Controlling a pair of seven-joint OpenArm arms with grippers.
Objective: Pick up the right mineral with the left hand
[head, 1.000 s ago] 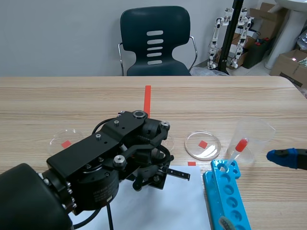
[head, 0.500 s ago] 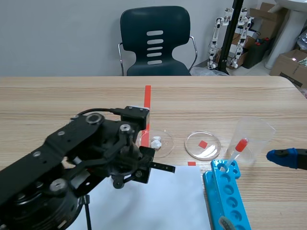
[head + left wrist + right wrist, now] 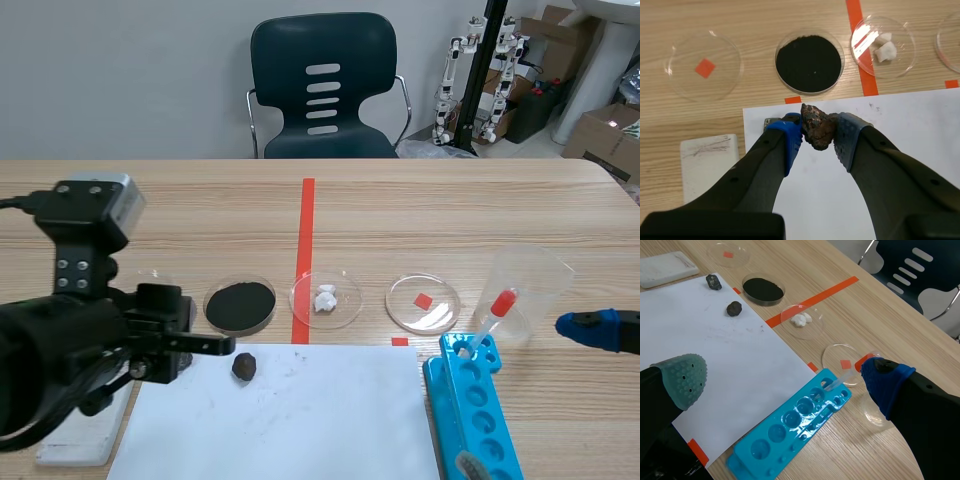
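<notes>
I am watching a white paper sheet [image 3: 330, 420] lying at lower centre, with a blue tube rack [image 3: 490, 440] sitting at its right. Above them, mid-frame, a black powder dish [image 3: 240, 330], a white chunks dish [image 3: 345, 300], a clear dish [image 3: 440, 312] and a beaker [image 3: 540, 270] are lining up.

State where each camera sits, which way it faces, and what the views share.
Scene view: between the arms, facing across the table to a chair; left arm shows.
Left wrist view: behind the left gripper, facing down at a rock.
Right wrist view: behind the open right gripper, facing over the paper.
All share the black dish.
</notes>
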